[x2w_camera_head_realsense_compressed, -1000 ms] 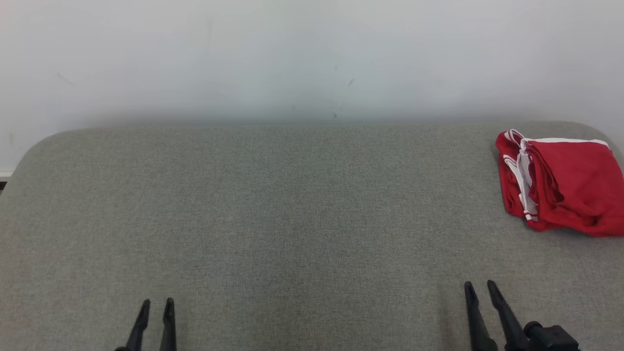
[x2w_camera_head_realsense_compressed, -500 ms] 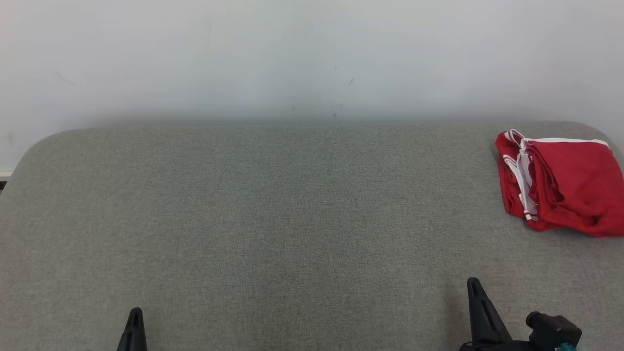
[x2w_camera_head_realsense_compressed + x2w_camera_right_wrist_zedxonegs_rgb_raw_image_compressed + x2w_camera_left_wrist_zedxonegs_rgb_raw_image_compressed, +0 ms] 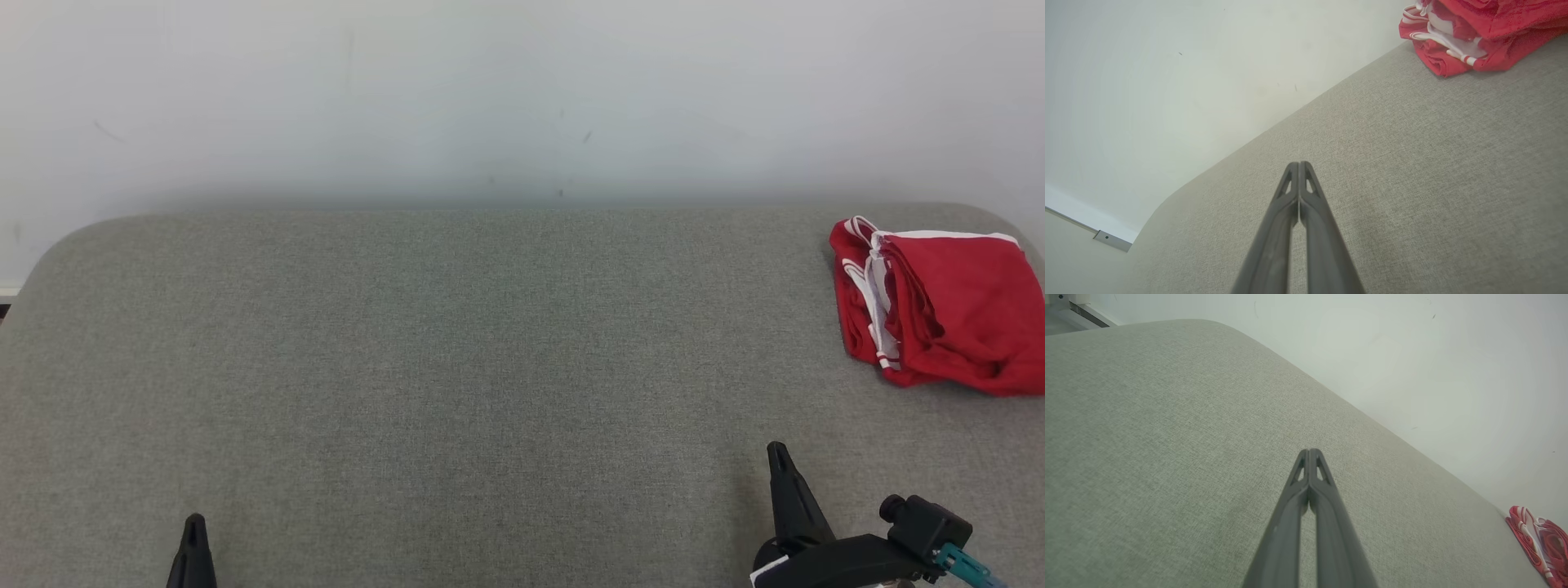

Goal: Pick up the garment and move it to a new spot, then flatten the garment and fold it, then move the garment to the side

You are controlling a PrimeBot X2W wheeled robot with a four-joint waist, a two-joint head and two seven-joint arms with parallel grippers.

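A bunched red garment with white trim (image 3: 947, 314) is laid at the frame's right edge on the grey fabric counter (image 3: 490, 367). Jaws are clenched, empty, on the left gripper (image 3: 194, 523) and right gripper (image 3: 776, 451) below.

Grey, fabric-covered worktop (image 3: 490, 351) with rounded far corners and an even woven texture. A folded red cloth garment with white trim (image 3: 947, 314) lies directly on it near the far right corner, its white-striped edges turned toward the middle.
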